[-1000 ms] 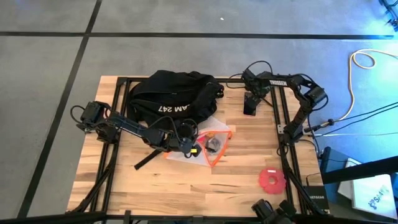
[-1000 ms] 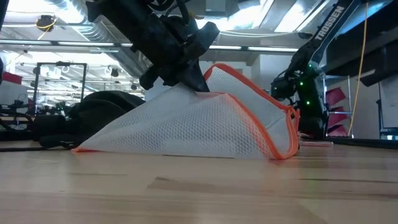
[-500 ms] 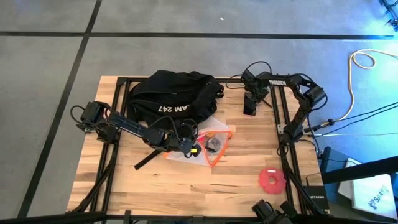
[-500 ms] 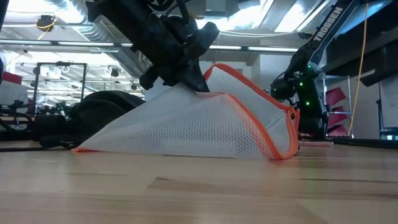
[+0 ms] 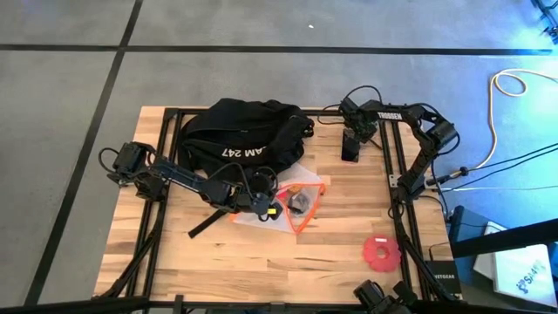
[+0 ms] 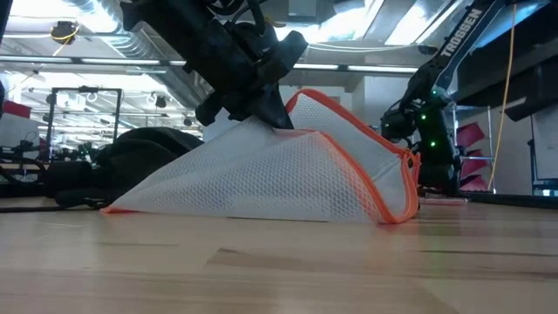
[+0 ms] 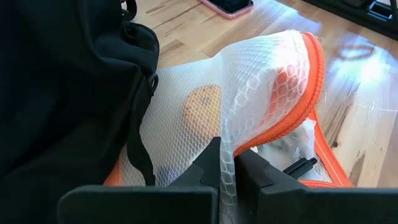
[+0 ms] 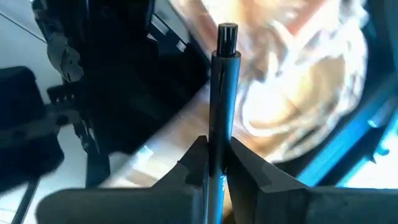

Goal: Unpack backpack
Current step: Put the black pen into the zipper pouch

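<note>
The backpack [image 5: 247, 131] lies slumped at the far-left part of the surface [image 5: 331, 253], its long axis running across the surface, its mouth seemingly toward the near side. Just in front of it, touching its near edge, the left gripper [image 5: 264, 203] sits low with its fingers [image 7: 211, 169] closed on a fold of a white mesh pouch [image 5: 295, 202] trimmed in orange; the left wrist view shows the netting pinched between them, black fabric right alongside, and something round and orange inside the pouch. The pouch rests on the surface, pulled up into a tent under the grip. This arm is by far the nearer to the backpack, which lies directly beyond its fingers.

Right of the pouch is bare wood, with a red disc [image 5: 381, 251] nearer the front; that seems the free room for setting the pouch down.

Further right, near the far edge, the right gripper [image 5: 351, 141] has its fingers closed on a slim dark rod-like item [image 8: 222, 93], well apart from the backpack.
</note>
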Controlling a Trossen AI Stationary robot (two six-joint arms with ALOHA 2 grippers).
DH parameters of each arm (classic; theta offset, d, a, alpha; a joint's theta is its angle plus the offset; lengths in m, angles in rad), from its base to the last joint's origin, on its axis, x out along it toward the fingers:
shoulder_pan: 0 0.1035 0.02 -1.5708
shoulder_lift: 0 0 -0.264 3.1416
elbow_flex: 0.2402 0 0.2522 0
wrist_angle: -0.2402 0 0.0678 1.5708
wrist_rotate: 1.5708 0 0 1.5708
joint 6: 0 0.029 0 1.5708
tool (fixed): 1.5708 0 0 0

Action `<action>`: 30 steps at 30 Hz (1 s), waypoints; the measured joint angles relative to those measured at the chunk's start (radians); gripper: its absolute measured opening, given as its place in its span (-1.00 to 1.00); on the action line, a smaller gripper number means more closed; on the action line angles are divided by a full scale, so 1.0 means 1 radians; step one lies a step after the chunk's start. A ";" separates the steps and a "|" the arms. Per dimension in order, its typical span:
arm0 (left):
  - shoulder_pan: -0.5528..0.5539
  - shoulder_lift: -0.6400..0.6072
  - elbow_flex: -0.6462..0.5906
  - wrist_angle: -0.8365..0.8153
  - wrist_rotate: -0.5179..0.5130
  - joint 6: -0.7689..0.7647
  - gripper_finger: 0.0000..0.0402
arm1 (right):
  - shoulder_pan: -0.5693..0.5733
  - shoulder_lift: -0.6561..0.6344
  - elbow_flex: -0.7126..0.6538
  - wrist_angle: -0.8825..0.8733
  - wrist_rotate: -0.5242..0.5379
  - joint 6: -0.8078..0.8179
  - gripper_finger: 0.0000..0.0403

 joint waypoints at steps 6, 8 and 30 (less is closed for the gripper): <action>0.001 0.000 0.000 0.000 0.000 0.000 -1.00 | 0.001 -0.102 0.007 -0.027 0.025 0.000 -0.91; 0.001 0.000 0.000 0.000 0.000 0.000 -1.00 | 0.011 -0.135 0.007 -0.035 0.025 0.007 -0.91; -0.001 0.000 0.000 0.000 0.000 0.000 -1.00 | 0.751 -0.732 -0.221 0.557 -0.414 0.306 -0.90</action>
